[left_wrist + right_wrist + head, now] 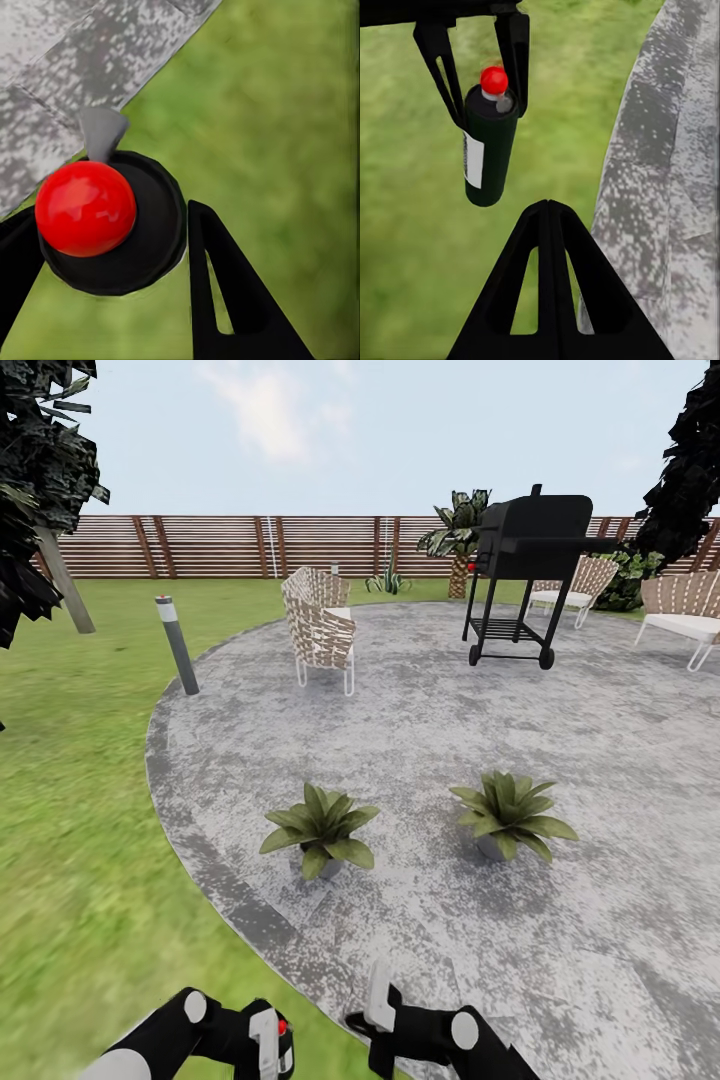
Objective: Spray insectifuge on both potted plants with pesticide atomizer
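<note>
Pesticide atomizer (489, 146) clamped between left gripper (480, 71) fingers, right gripper (551, 225) jaws closed, empty

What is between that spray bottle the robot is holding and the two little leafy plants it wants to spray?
Nothing visible. The left gripper holds the pesticide atomizer over the grass at the patio edge. Only bare paving lies between it and the two potted plants. The chair and grill stand well beyond them.

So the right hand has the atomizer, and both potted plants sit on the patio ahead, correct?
Not quite: the left hand holds the atomizer, as the right wrist view shows; the right hand is shut and empty. Both potted plants do sit on the patio ahead.
</note>
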